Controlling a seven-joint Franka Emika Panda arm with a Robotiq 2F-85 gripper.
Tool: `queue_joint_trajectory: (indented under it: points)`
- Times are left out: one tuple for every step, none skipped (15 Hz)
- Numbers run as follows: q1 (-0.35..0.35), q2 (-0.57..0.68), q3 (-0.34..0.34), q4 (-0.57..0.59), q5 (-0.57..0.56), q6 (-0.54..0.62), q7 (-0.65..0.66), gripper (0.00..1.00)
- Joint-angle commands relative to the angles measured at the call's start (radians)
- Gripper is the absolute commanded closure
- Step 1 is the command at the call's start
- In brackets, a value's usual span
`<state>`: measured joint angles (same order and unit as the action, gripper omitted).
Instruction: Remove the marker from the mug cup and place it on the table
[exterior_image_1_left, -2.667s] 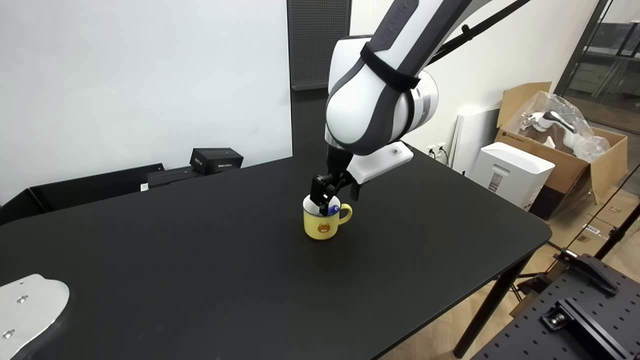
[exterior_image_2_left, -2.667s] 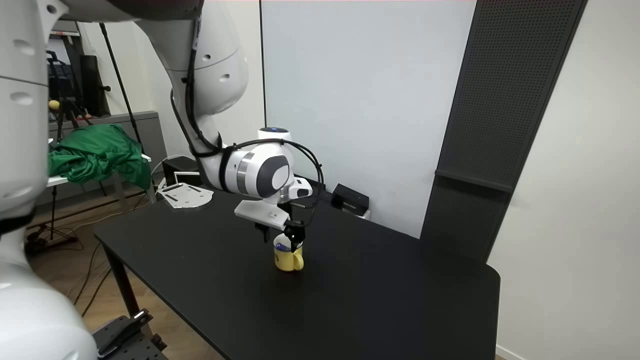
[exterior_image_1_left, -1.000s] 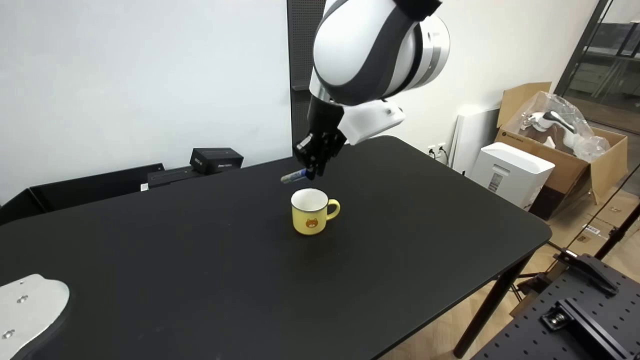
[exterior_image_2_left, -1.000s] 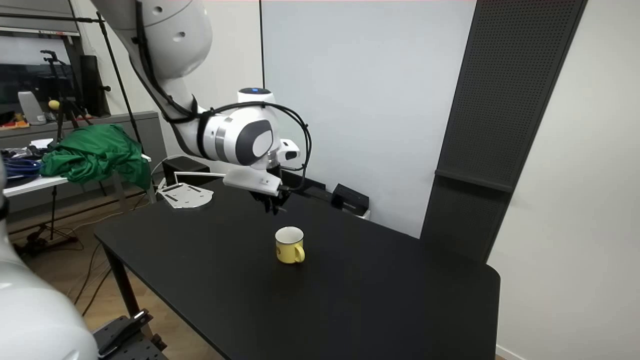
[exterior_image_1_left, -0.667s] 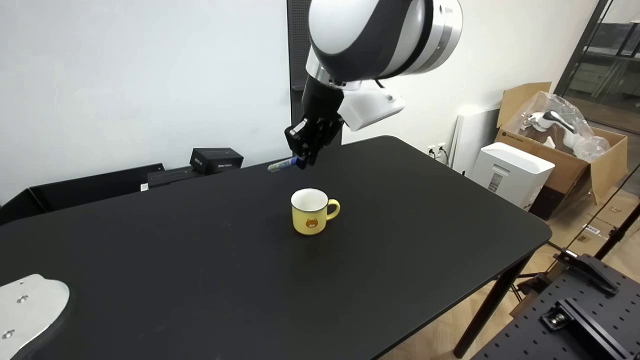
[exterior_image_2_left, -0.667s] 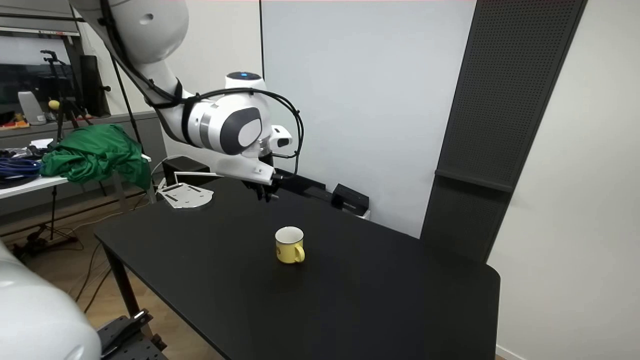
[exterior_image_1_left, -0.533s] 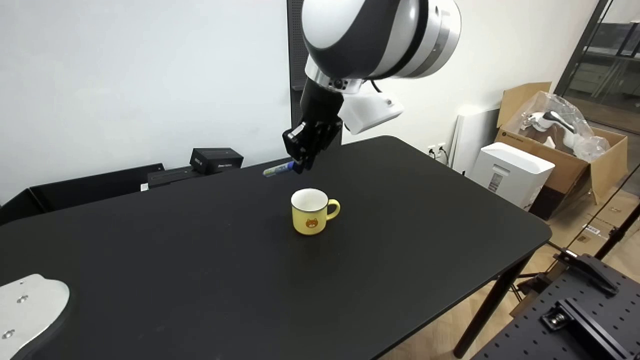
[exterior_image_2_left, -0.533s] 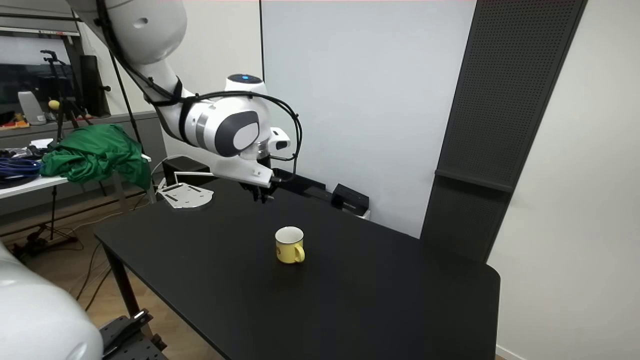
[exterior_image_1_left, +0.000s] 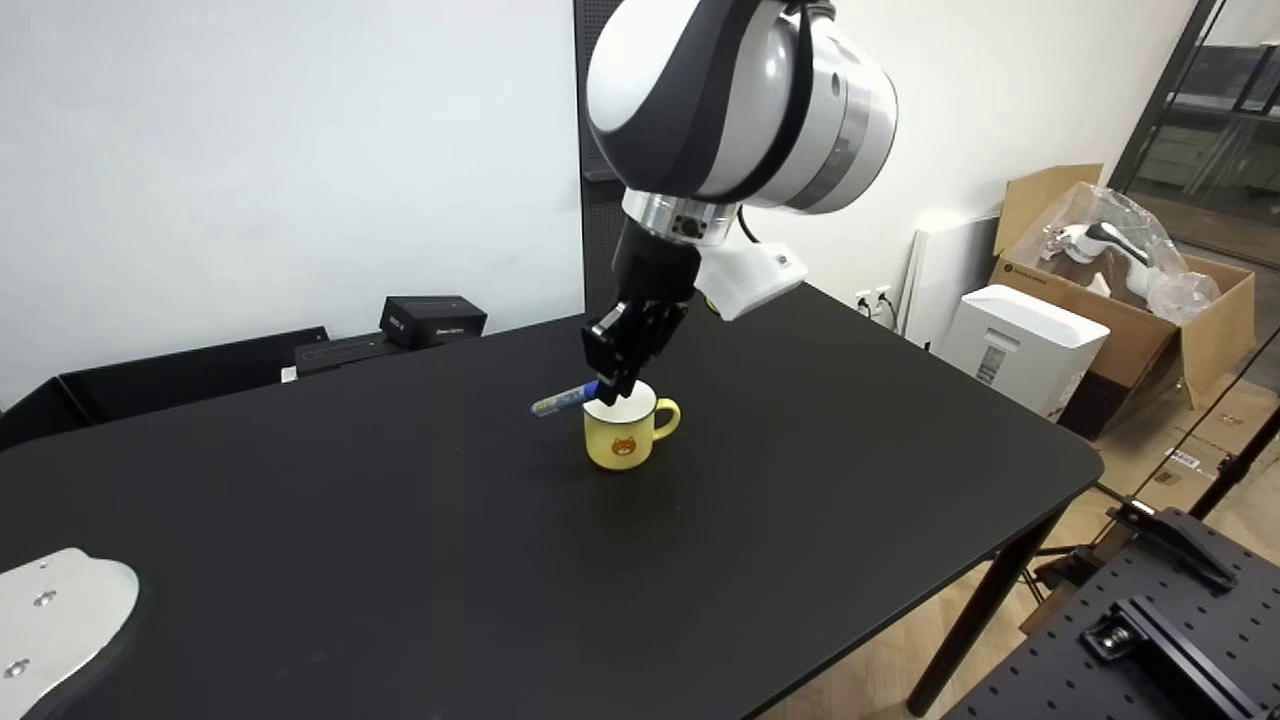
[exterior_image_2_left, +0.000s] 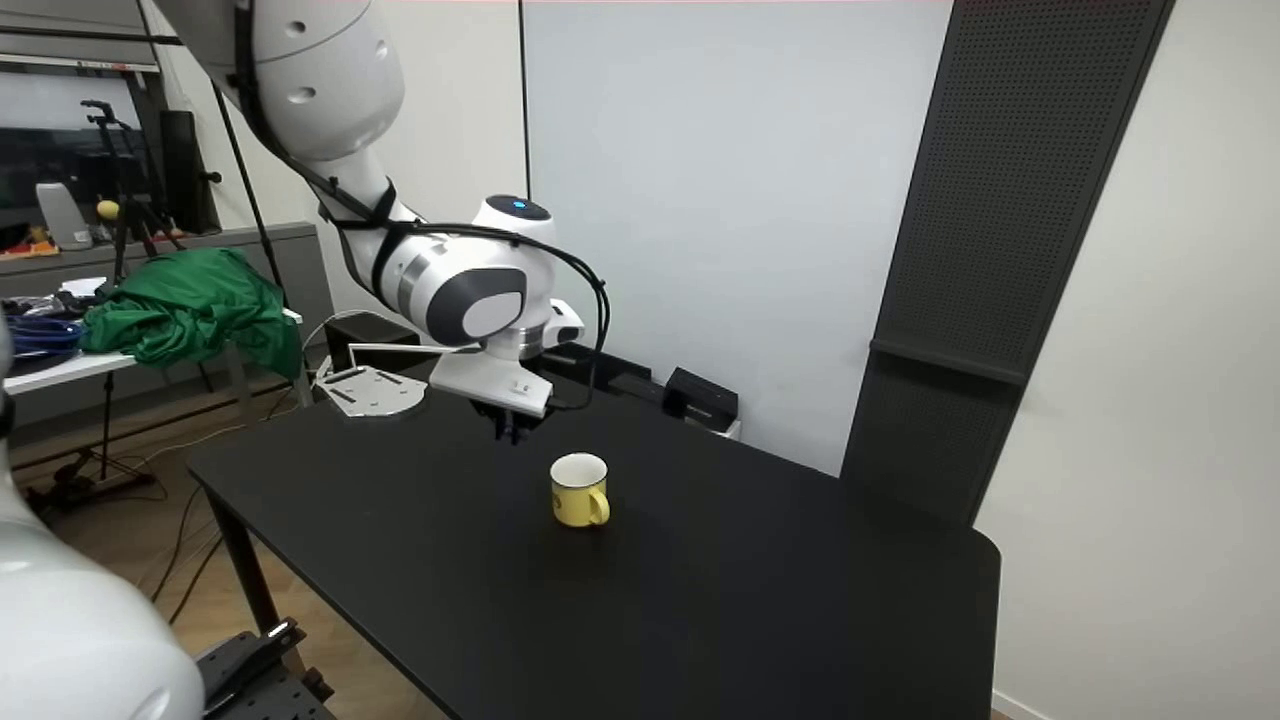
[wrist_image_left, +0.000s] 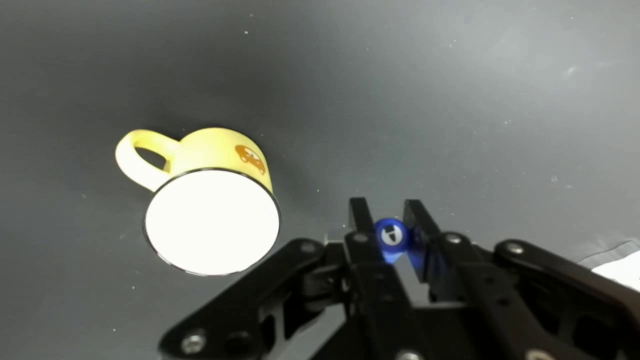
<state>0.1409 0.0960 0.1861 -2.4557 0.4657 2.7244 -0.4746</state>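
The yellow mug cup (exterior_image_1_left: 622, 446) stands upright on the black table (exterior_image_1_left: 400, 560), its white inside bare of any pen in the wrist view. My gripper (wrist_image_left: 385, 207) is shut on the blue marker (wrist_image_left: 391, 236), whose round capped end faces the wrist camera between the fingers. In an exterior view the marker (exterior_image_1_left: 563, 401) juts out sideways from the gripper (exterior_image_1_left: 610, 390), in the air, overlapping the mug's rim from that angle. Another exterior view has the gripper (exterior_image_2_left: 512, 432) beside and above the mug (exterior_image_2_left: 578, 500); the marker is hardly visible there.
Black boxes (exterior_image_1_left: 432, 322) lie along the table's back edge by the wall. A white plate-like piece (exterior_image_1_left: 65, 610) sits at a table corner. A cardboard box (exterior_image_1_left: 1140, 300) and a white bin (exterior_image_1_left: 1025, 345) stand on the floor beyond.
The marker, in the mug at first, has come up out of it in my gripper. Over the last half second the gripper and marker have moved down. The mug has shifted slightly since the earliest frames.
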Motion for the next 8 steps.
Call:
queue_joint_trajectory:
  points:
    - [-0.032,0.054,-0.008,0.0,-0.063,0.021,0.028,0.95]
    - [-0.04,0.073,-0.012,0.0,-0.091,0.029,0.041,0.95]
    - [-0.047,0.088,-0.017,0.0,-0.121,0.033,0.055,0.95]
    - [-0.054,0.105,-0.02,0.002,-0.146,0.034,0.065,0.95]
    - [-0.061,0.118,-0.022,0.003,-0.169,0.035,0.076,0.95]
    - [-0.067,0.132,-0.024,0.005,-0.193,0.036,0.088,0.95]
    - [-0.07,0.142,-0.025,0.006,-0.213,0.036,0.099,0.95]
    - [-0.073,0.152,-0.025,0.007,-0.23,0.036,0.111,0.95]
